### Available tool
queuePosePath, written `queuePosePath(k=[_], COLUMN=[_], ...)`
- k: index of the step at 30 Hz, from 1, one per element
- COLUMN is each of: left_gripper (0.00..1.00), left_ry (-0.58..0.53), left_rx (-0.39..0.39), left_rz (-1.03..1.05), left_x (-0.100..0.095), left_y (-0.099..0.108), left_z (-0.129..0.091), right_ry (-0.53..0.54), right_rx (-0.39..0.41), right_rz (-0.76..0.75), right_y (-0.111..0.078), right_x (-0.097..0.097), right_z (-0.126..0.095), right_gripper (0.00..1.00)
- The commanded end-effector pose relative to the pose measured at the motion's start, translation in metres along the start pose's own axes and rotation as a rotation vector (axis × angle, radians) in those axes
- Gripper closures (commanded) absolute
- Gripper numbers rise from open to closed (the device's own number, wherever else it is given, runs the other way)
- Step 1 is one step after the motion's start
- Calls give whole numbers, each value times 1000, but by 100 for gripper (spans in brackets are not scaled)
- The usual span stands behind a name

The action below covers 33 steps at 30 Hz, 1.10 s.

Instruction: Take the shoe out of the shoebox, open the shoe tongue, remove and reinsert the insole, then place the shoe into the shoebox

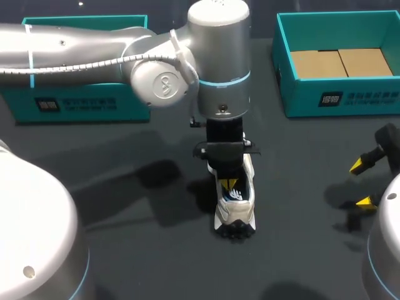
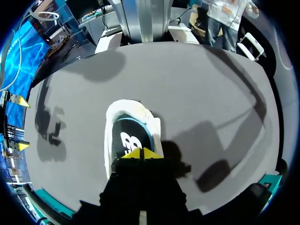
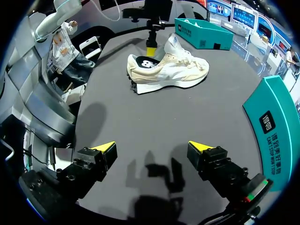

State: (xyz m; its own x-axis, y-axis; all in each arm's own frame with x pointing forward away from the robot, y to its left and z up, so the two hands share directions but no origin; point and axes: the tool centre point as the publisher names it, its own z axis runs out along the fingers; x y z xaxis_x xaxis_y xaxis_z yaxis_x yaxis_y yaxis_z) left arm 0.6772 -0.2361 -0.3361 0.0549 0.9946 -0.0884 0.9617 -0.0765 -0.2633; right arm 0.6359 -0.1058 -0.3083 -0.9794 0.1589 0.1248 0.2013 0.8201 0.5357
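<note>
Where the dark table (image 1: 112,144) begins at our left, we list 1 teal box (image 1: 75,100), with our left arm (image 1: 75,50) passing above it to the middle. Left gripper (image 1: 229,184): 2 yellow tips pressed together, down at the mouth of the shoe (image 1: 236,209), over its dark insole (image 1: 236,195); whether they pinch anything we cannot tell. Shoe: cream, upright on the table, outside both boxes. Shoebox (image 1: 337,100): teal, open, far right. Right gripper (image 1: 361,184): jaws wide, holding nothing, near the right edge.
</note>
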Motion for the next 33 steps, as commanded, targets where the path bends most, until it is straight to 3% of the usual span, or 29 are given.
queuePosePath(k=[1, 18, 27, 33], left_gripper=[100, 100, 100, 100], left_ry=[35, 127, 91, 143], left_rx=[-12, 20, -64, -89], left_rz=[10, 2, 17, 26], left_x=[-3, 1, -4, -2], left_y=[-7, -8, -18, -19], left_z=[-1, 44, 6, 2], right_ry=[-3, -3, -3, -3], right_rx=[1, 1, 1, 1], right_rz=[-1, -1, -1, -1], right_y=[0, 0, 0, 0], right_x=[2, 2, 2, 2], right_z=[0, 0, 0, 0], right_gripper=[0, 0, 0, 0])
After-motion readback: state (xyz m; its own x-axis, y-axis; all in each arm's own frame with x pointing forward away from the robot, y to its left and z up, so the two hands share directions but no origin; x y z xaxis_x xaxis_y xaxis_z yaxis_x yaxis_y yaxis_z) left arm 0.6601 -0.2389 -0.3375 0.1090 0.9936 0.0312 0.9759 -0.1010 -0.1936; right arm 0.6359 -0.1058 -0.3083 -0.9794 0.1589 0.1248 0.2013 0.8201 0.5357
